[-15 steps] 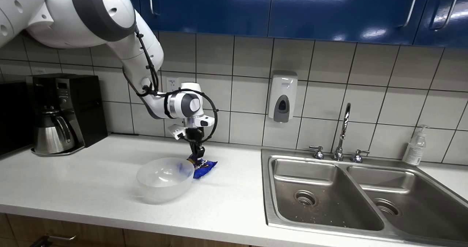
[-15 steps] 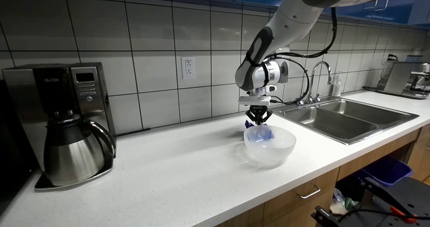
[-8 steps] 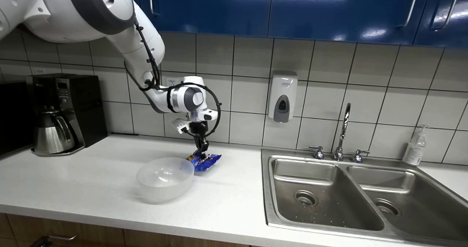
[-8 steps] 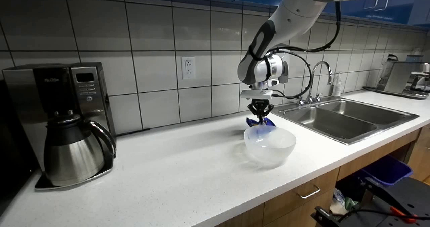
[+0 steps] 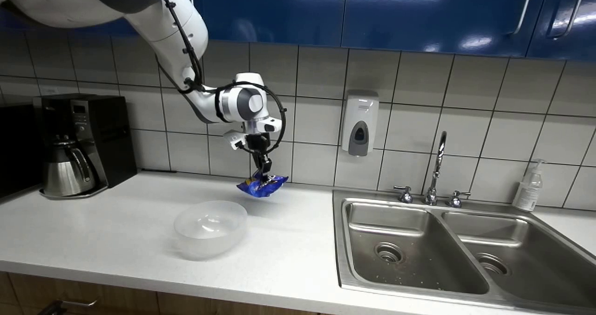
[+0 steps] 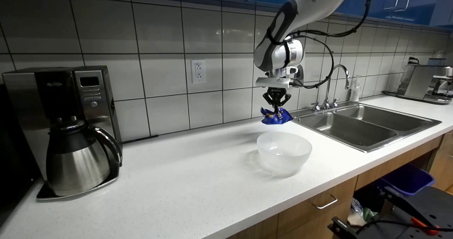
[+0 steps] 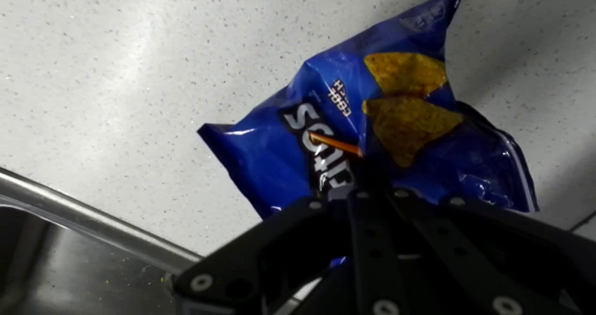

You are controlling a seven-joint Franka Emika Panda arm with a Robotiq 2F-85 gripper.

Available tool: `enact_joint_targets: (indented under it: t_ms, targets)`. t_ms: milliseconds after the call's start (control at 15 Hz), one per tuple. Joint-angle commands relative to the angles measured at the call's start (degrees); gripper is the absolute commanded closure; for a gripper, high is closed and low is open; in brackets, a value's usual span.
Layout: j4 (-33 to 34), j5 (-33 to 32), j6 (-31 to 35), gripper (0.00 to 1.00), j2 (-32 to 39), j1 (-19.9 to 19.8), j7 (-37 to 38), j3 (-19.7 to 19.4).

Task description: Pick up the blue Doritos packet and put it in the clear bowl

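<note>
My claw (image 6: 276,110) is clamped on the bag (image 6: 279,118), pinching a crease across its middle, and the bag hangs in the air, off the counter (image 5: 116,231). In the wrist view the tips are mostly lost in the foil, so I can't tell how deep the bite goes. That's my first worry: the film looks slick, and a shallow pinch could let it slip if I move with a jerk.

The loose ends are my second. In the wrist view they splay from the pinch toward ten, one and three o'clock, wide enough to snag.

The bowl (image 5: 209,245) sits upright at about eight o'clock from the bag in an exterior view, and the bag isn't over it. If I let go now, I'd expect it to land on the counter. If I cross too low, a corner could hit the rim and shove the bowl, which I take to be light. Its frosted wall is pale against the counter, so I could misjudge that edge.

The sink (image 5: 340,222) is at four o'clock in an exterior view; only a wide swing the wrong way would risk a drop there.
</note>
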Motion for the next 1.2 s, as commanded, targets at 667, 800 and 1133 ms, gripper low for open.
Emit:
enact_joint_targets:
  t_ms: [667,800,1133]
  targets:
    - [-28.61,-7.41,-2.57,1.00,-26.01,7.36,1.57,1.79]
    - [-31.98,-9.11,-3.85,1.00,-28.25,7.68,1.65,2.66]
    - [-36.17,-12.41,-5.10,1.00,-28.36,7.08,4.42,3.88]
